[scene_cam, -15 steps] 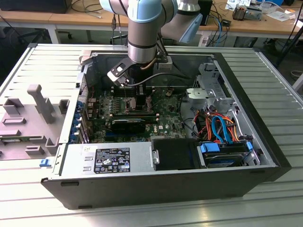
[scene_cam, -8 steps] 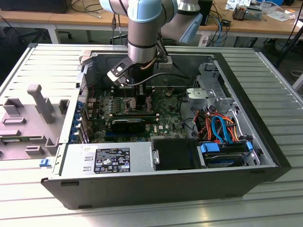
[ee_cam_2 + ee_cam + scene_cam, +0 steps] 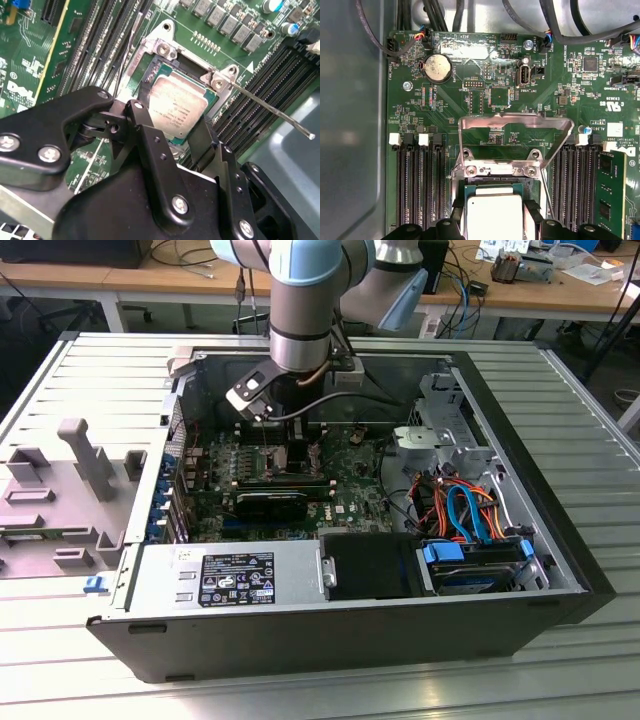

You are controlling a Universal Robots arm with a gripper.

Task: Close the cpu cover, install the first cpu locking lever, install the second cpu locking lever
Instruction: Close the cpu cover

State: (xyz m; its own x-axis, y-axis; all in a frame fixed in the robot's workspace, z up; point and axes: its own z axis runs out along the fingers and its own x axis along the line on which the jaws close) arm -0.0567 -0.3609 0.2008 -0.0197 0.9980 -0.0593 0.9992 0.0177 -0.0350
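"Where's the claw [image 3: 169, 120] got to?"

"Down inside the open computer case [image 3: 560, 580], low over the green board [image 3: 545, 95]. Its two black fingers [image 3: 150, 145] are spread apart, one on each side of the square chip [image 3: 492, 212] in its socket, and they're clamped on nothing."

"And the cpu cover?"

"The cpu cover [image 3: 515, 121] is tipped up on its hinge just beyond the fingertips, so the chip lies bare under the claw."

"Anything crowding it?"

"A thin metal lever [image 3: 272, 111] slants out loose from a socket corner, off to one side of the claw. Rows of black memory slots [image 3: 415, 185] run close along both sides of the fingers. Past the raised cover there's a coin battery [image 3: 437, 67], and beyond that some black cables [image 3: 560, 32]."

"What about further out?"

"A grey power box [image 3: 230, 575] sits well away from the claw, against the case wall. The whole case lies on a ribbed metal tabletop [image 3: 90, 370]."
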